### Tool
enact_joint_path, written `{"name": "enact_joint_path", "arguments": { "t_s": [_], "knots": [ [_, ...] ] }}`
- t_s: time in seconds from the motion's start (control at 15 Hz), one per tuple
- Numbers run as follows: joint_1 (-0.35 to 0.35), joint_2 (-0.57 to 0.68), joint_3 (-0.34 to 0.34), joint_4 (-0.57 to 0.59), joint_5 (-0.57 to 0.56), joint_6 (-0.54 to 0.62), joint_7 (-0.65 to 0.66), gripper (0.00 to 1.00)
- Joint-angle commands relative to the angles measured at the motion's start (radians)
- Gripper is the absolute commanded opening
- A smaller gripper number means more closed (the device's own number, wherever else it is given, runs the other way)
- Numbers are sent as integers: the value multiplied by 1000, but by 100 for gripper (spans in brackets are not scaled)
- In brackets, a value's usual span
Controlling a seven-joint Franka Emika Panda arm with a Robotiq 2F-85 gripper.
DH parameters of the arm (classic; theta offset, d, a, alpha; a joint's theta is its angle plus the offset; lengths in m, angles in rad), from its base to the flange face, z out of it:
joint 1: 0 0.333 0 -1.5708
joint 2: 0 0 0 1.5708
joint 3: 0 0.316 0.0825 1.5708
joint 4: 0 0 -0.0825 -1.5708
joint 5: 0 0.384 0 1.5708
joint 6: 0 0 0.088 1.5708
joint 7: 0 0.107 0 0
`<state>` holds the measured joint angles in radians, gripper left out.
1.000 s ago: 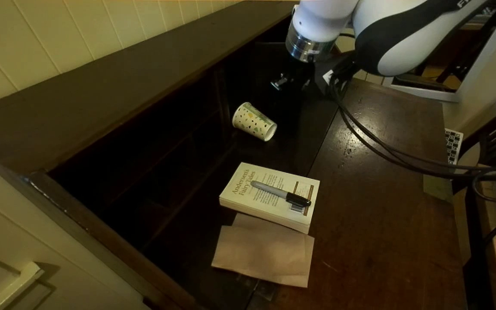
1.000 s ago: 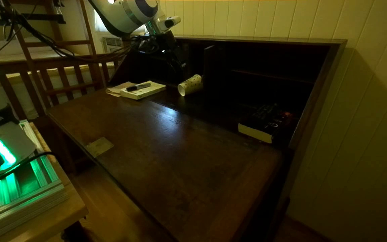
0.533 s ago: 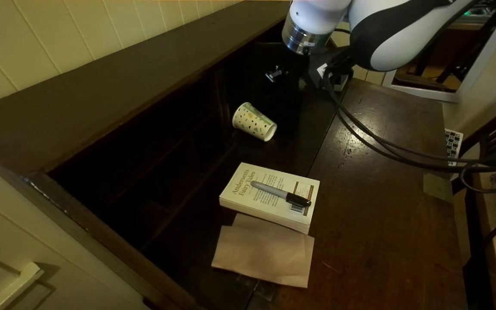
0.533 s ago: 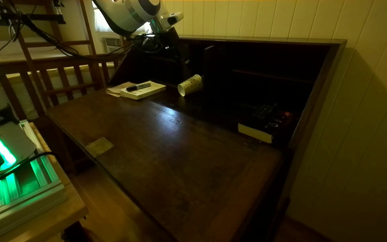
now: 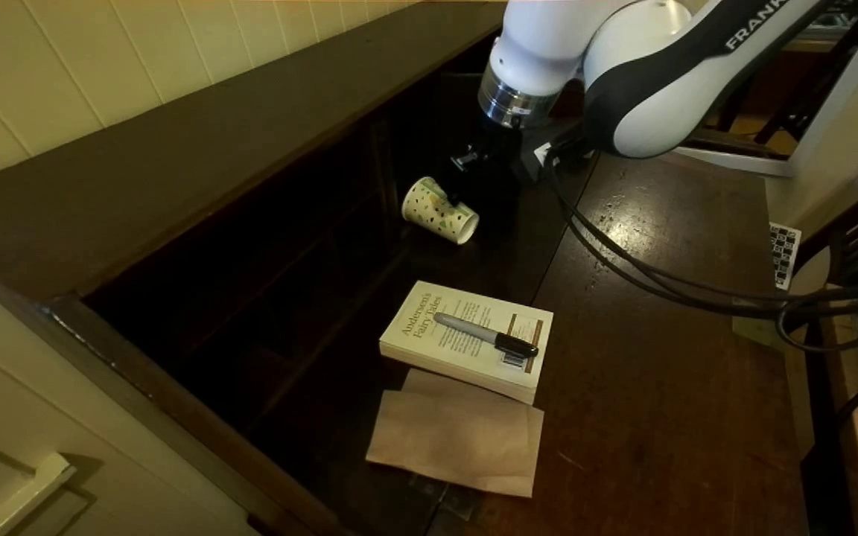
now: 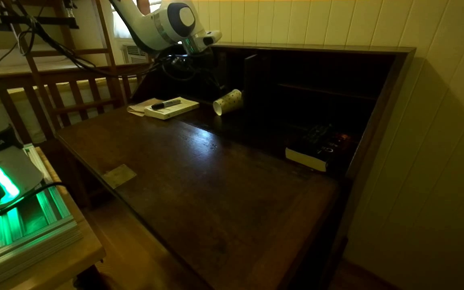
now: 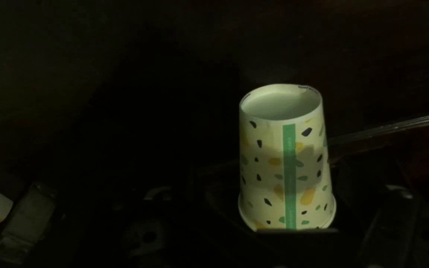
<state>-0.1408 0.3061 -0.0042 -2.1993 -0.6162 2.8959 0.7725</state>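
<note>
A pale paper cup [image 5: 429,216] with green, yellow and black flecks lies on its side on the dark desk, near the shelves. In the wrist view the cup [image 7: 266,167] is right of centre, its recessed base at the top; a dark edge hides part of its rolled rim, and a shadow crosses its middle. My gripper [image 5: 459,179] stands open just beside and above the cup, with a dark fingertip overlapping the cup's edge in an exterior view. I cannot tell whether they touch. Nothing is held. The fingers are very dark in the wrist view.
A white book [image 5: 414,335] carries a grey marker [image 5: 466,327], with folded brown paper [image 5: 459,447] alongside. A thick dark book [image 6: 306,159] lies farther along the desk. An upright divider [image 6: 250,80] stands by the cup. Cables [image 5: 652,268] hang from the arm across the desk.
My gripper rises slightly, then comes down closer to the cup, which now shows a dark fingertip in front of it. The cup, books, marker and paper stay put.
</note>
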Motion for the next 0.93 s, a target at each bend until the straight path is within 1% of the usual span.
{"name": "enact_joint_path", "arguments": {
  "t_s": [0.0,0.33,0.87],
  "knots": [
    [-25,42,25,32,35,20,-38,100],
    [-27,78,29,51,29,47,-31,100],
    [-24,116,36,69,18,38,-29,100]
  ]
}}
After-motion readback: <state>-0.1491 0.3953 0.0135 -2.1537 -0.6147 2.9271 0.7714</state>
